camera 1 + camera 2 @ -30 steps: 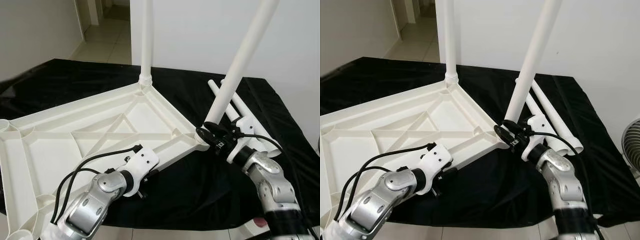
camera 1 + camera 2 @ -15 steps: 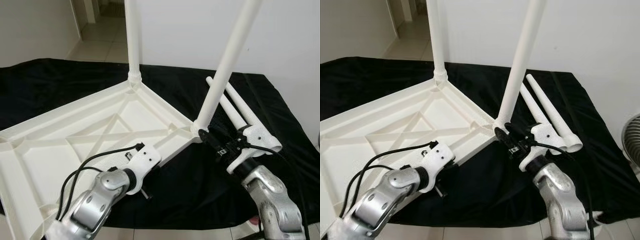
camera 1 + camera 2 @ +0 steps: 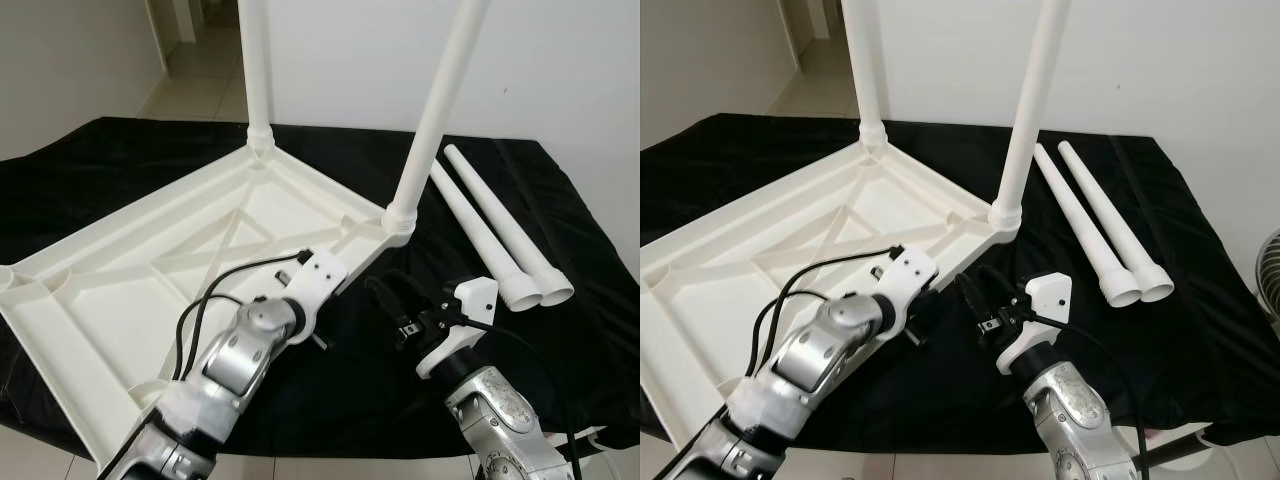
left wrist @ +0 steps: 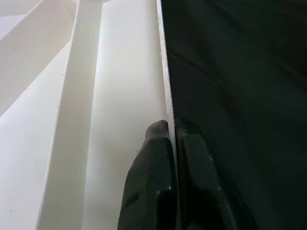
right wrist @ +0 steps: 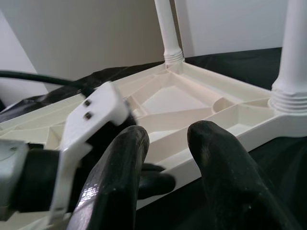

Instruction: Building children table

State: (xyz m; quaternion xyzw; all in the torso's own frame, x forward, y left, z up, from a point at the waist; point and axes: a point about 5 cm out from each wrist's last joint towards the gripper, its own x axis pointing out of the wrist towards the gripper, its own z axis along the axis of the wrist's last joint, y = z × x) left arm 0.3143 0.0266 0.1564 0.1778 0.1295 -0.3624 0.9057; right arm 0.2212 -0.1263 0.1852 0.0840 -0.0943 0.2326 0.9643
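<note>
White plastic: the tabletop [image 3: 130, 270] lies upside down on a black cloth [image 3: 560, 200], ribs up, taking the left and middle of the scene.
Legs fitted: two legs stand in the far and near-right corner sockets, far leg [image 3: 253, 70], near leg [image 3: 440, 110].
Legs waiting: two spare legs [image 3: 495, 235] lie side by side on the cloth, right of the tabletop, well apart from both grippers.
Left gripper [image 4: 173, 143]: pinched tight on the tabletop's near rim, one finger inside the rim, one outside, thin edge squeezed between them.
Right gripper [image 3: 392, 305]: hovering low over the cloth just in front of the near-right corner, fingers apart, holding nothing, touching nothing I can see.
Risk one: that rim is thin and smooth, so a pull or lift from the left side could let it slide out of the pinch, and the tabletop would drop or swing.
Risk two: tall legs make the piece top-heavy; a jerk could tip it or work the near leg loose in its socket.
Risk three: the right arm's reach toward the spares passes close by the near leg; a brush could knock it askew.
</note>
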